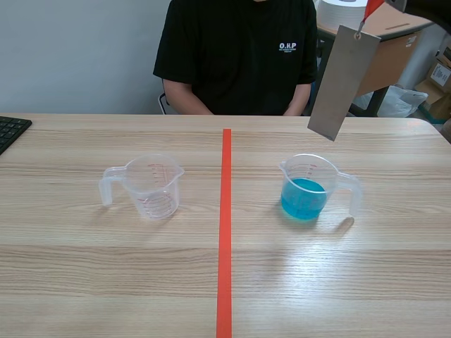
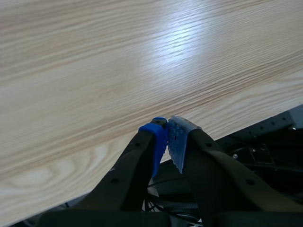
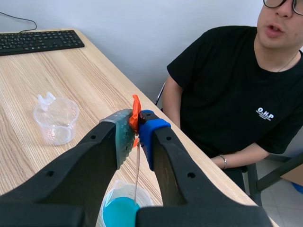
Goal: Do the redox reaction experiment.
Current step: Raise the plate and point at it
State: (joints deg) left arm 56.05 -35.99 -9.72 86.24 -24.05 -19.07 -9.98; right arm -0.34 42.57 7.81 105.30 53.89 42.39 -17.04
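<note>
Going across from the left, we're seeing the left gripper (image 2: 169, 128) moving low over the near edge of the table (image 1: 70, 282), its two pads pressing together on nothing, so it's sitting this step out. A keyboard (image 1: 10, 130) is poking in at the far left, and the empty measuring cup (image 1: 144, 186) is standing on the left half, well apart from everything else. Then the orange tape line is running down the middle, with a person (image 1: 236, 56) sitting across the table behind it. On the right half the cup of blue liquid (image 1: 306, 190) is waiting, handle pointing outward. Above it the metal plate (image 1: 343, 81) is hanging tilted in the air, its bottom edge clear of the cup's rim and not wet yet. So we're reckoning this is the dipping step: the plate is getting lined up over the blue solution. The next move is calling for a slow, straight drop so the lower edge is going inside the rim without knocking the cup. From the right wrist view the plate is showing edge-on, pointing down at the blue. The right gripper (image 3: 136, 124) is clamping tight on the orange-red tab (image 3: 136, 113) at the plate's top, pads squeezing it from both sides, touching nothing else.
</note>
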